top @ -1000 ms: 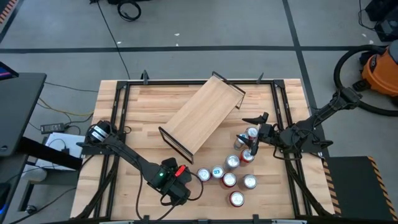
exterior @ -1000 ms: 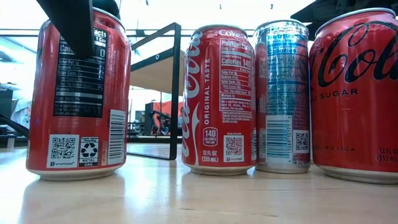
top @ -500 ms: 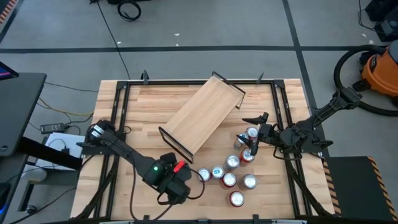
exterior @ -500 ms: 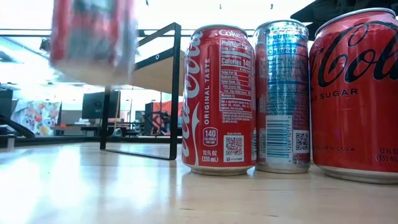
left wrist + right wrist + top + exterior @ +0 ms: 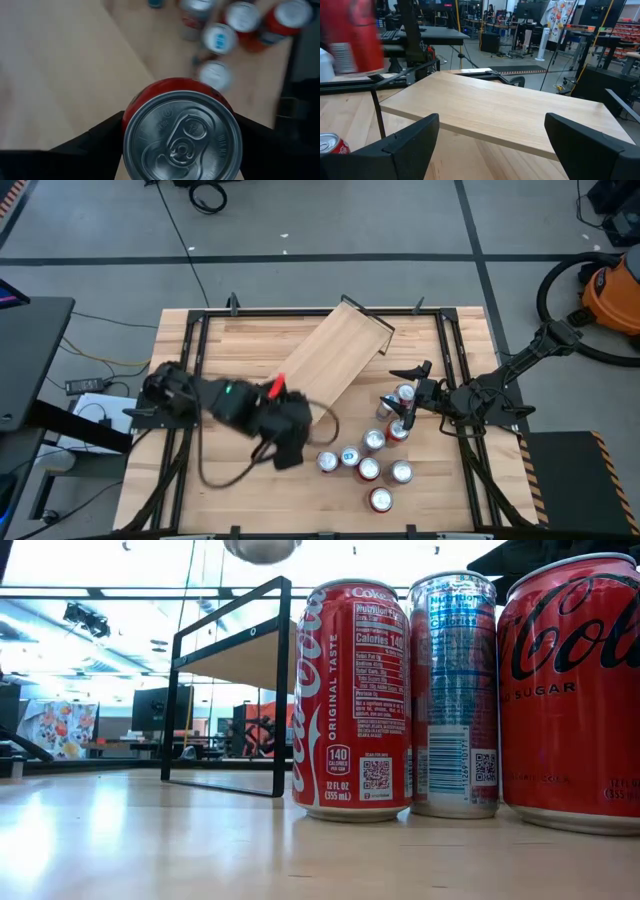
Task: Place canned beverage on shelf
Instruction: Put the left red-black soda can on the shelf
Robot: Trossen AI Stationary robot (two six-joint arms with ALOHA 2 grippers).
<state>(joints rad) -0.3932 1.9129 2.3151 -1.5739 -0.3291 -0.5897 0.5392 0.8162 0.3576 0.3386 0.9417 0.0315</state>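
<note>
Left end effector (image 5: 182, 142) clamps a red can (image 5: 182, 135) aloft, at centre-left of the high view beside the shelf (image 5: 330, 360). Right end effector (image 5: 490, 137) hangs open, empty, by the can cluster (image 5: 375, 450) at lower right.

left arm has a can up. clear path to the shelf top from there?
Probably yes. The left gripper holds a red can lifted off the table, by the shelf's near end. The shelf top looks bare, and the right gripper waits off its far side.
</note>
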